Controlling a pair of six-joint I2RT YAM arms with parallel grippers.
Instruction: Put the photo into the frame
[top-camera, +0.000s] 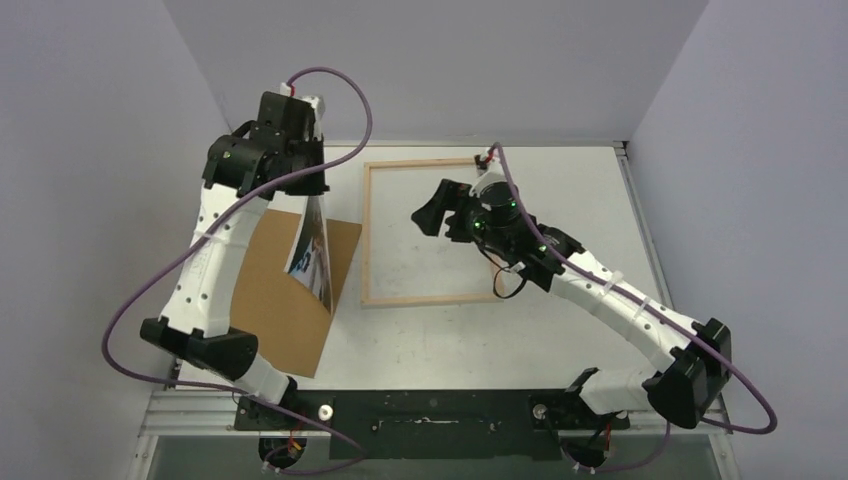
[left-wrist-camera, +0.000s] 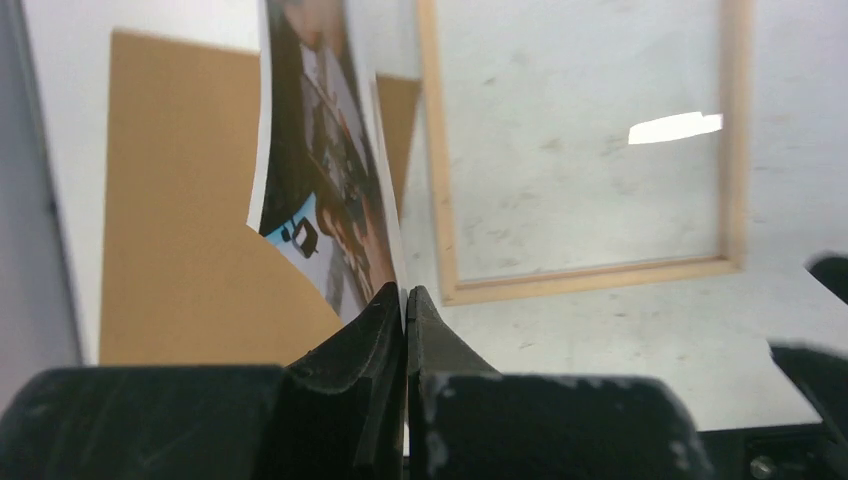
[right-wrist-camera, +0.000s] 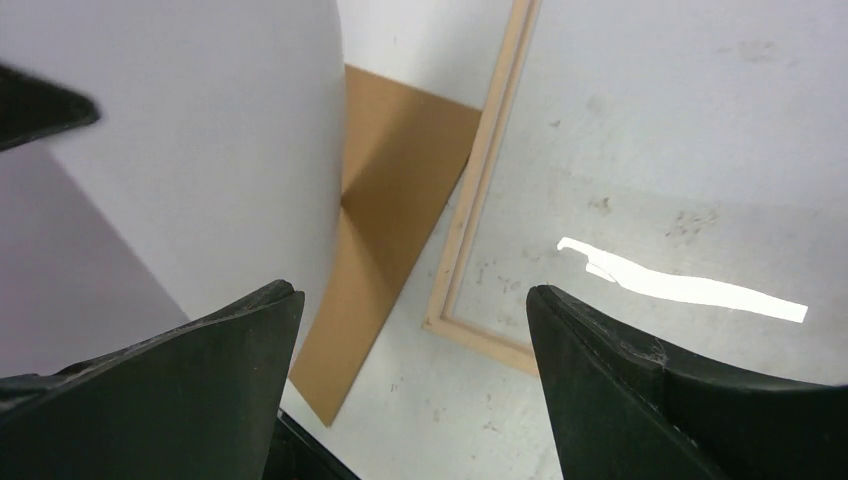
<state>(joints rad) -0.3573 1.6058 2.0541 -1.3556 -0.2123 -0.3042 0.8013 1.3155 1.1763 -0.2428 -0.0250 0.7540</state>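
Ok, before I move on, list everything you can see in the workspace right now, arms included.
photo: one, glossy print with a white border, held up on edge by the left gripper, over the backing board and left of the frame
frame: one, pale wood, flat on the middle of the table
backing board: one, brown, flat on the left of the table
table: one, white, scuffed
cables: two, purple, one along each arm
left gripper: one, black, shut on the photo's edge
right gripper: one, black, open, above the frame, holding nothing
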